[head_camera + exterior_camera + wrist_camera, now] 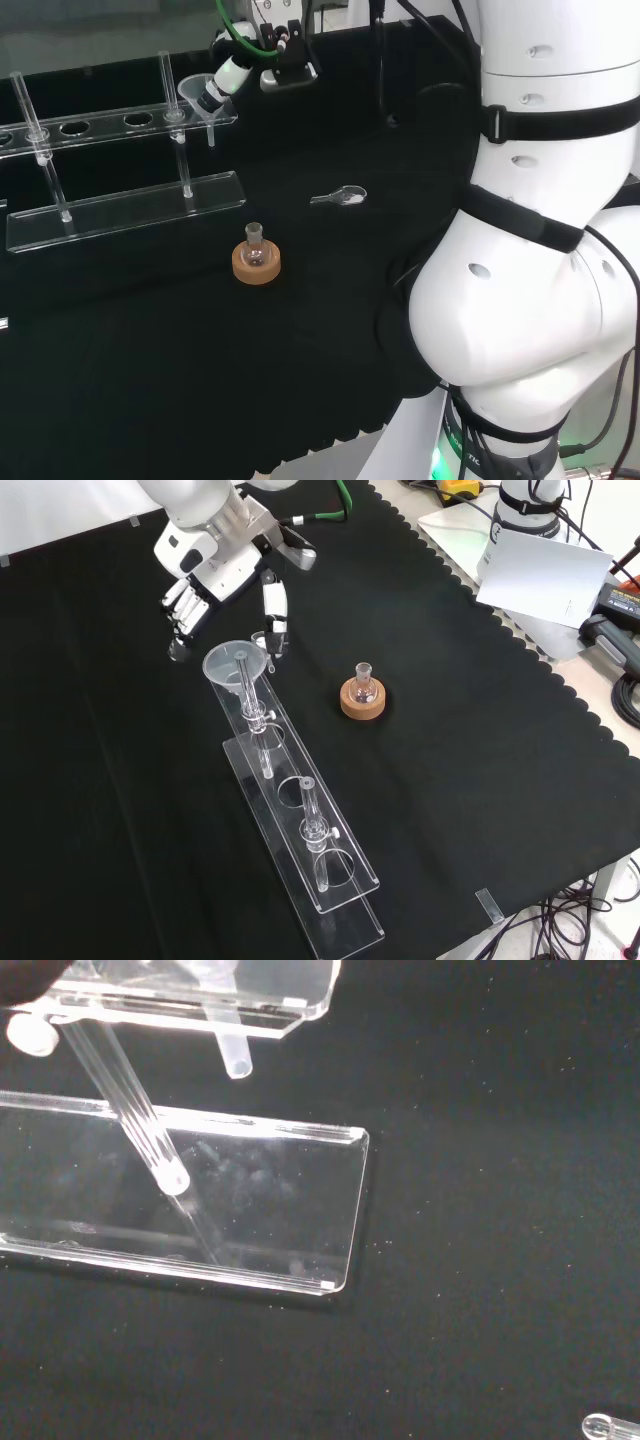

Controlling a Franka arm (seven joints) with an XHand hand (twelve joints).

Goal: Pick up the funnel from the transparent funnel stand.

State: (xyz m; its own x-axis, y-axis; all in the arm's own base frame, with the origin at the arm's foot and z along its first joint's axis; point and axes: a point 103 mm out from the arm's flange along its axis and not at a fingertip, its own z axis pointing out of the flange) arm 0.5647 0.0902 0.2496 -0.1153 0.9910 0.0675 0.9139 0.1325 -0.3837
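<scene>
The clear funnel (196, 94) (236, 663) sits in the end hole of the transparent stand (126, 209) (336, 889), its stem hanging below the top plate. In the wrist view the stem's tip (237, 1061) pokes under the plate, over the stand's base (275, 1203). The hand (227, 75) (214, 572) hovers close beside and a little above the funnel's bowl. It is open, with its fingers (184, 604) on one side and its thumb (274, 608) on the other, pointing down. Nothing is held.
A small round flask (255, 250) (363, 683) stands on a cork ring in the middle of the cloth. A small clear glass piece (340, 197) (610, 1426) lies flat on the cloth near the hand. Upright clear rods (311, 818) rise from the stand.
</scene>
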